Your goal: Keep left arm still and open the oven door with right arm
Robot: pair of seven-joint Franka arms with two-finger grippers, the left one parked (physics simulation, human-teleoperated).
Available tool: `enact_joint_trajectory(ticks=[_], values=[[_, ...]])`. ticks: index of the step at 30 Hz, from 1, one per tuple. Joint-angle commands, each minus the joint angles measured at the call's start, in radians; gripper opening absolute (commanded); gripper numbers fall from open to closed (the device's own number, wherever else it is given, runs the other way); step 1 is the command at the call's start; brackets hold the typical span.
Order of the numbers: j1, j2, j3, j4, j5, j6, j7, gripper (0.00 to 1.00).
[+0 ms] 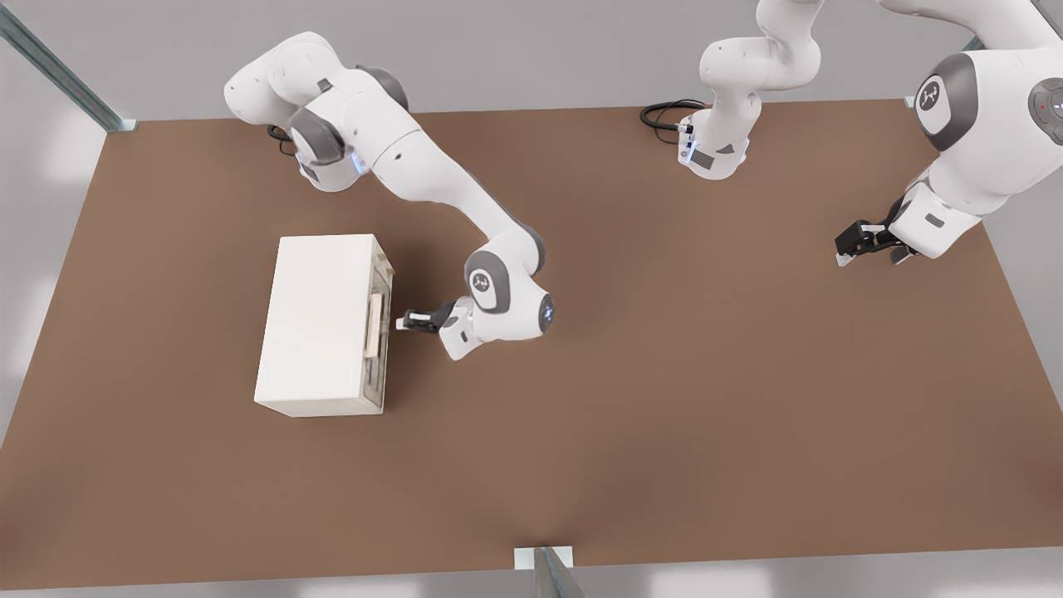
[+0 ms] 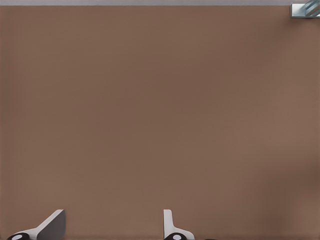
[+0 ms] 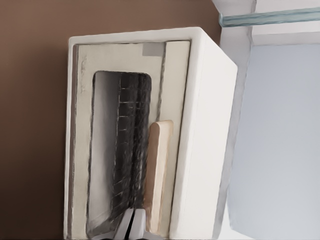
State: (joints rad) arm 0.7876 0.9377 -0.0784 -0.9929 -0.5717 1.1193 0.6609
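cream oven (image 1: 320, 324) lies at about 9 o'clock on the brown table (image 1: 664, 415) — oven door (image 1: 378, 328) on its 3 o'clock face, shut flush, tan handle (image 1: 375, 325) along it. right arm (image 1: 448, 191) reaches in from 12 o'clock; gripper (image 1: 404, 322) sits just beside the handle, not touching — fingers (image 3: 131, 225) pressed together, holding nothing.

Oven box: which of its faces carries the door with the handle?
The long side facing the gripper: the oven door has a dark window and tan handle. The other faces are plain cream.
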Motion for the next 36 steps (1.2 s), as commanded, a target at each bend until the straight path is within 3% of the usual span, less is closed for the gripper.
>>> enact_joint_trajectory(ticks=[1,6,13,36], values=[[0.007,-0.005,0.002,0.019,0.144,0.097,0.054,0.0],[-0.021,-0.051,-0.095,0.016,0.101,-0.007,-0.198,0.0],[-0.027,-0.031,-0.101,-0.024,-0.019,0.005,-0.224,0.0],[-0.028,0.001,-0.103,-0.044,-0.005,0.062,-0.146,0.0]])
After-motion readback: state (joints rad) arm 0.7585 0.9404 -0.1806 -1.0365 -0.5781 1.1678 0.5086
